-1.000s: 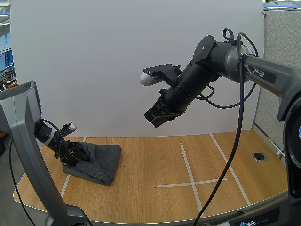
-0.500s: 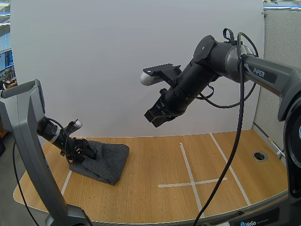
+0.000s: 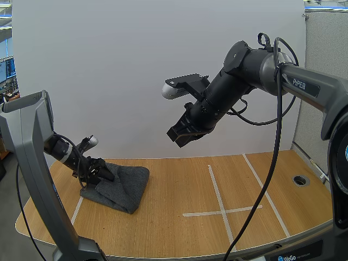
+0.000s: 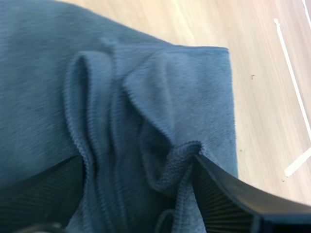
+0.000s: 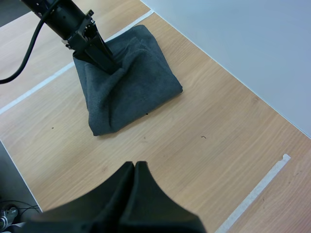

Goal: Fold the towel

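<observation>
Pressing towel [image 3: 128,187], left tool [image 3: 105,174]; PiPER arm [image 3: 304,85]

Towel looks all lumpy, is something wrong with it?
The towel is bunched into wrinkly ridges, not flat, where the open left claw presses into it. Nothing looks torn or spilled.

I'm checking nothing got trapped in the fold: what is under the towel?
Wooden table shows around the grey towel, and a white tape line passes beneath its edge by the left gripper. Anything between its folds is covered.
</observation>
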You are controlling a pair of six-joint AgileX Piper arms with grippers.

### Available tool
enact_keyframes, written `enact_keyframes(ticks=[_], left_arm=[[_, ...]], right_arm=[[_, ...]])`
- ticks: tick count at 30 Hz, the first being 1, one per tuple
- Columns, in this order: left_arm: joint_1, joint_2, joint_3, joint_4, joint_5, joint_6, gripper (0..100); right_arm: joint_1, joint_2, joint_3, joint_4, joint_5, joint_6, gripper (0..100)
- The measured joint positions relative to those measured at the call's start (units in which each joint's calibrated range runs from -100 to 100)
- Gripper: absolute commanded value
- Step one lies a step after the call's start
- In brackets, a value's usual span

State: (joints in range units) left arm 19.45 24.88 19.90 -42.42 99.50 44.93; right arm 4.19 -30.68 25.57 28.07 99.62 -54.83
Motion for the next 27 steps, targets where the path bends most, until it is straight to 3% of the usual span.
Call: enact_keyframes(ticks=[7, 14, 17, 23, 27], left_arm=[[-1.23, 0.0, 0.0, -0.11, 0.0, 0.0, 100], [-1.48, 0.46, 0.0, -0.11, 0.0, 0.0, 100], [-1.48, 1.38, 0.0, -0.11, -0.17, 0.0, 71], [-1.48, 1.76, 0.0, -0.11, -0.34, 0.1, 0], [-1.48, 1.76, 0.0, -0.11, -0.34, 0.1, 0]], right_arm=[[0.0, 0.0, 0.0, 0.0, 0.0, 0.0, 0], [0.0, 0.0, 0.0, 0.0, 0.0, 0.0, 0], [0.0, 0.0, 0.0, 0.0, 0.0, 0.0, 0], [0.0, 0.0, 0.0, -0.22, 0.0, 0.0, 0], [0.0, 0.0, 0.0, -0.36, 0.0, 0.0, 0]])
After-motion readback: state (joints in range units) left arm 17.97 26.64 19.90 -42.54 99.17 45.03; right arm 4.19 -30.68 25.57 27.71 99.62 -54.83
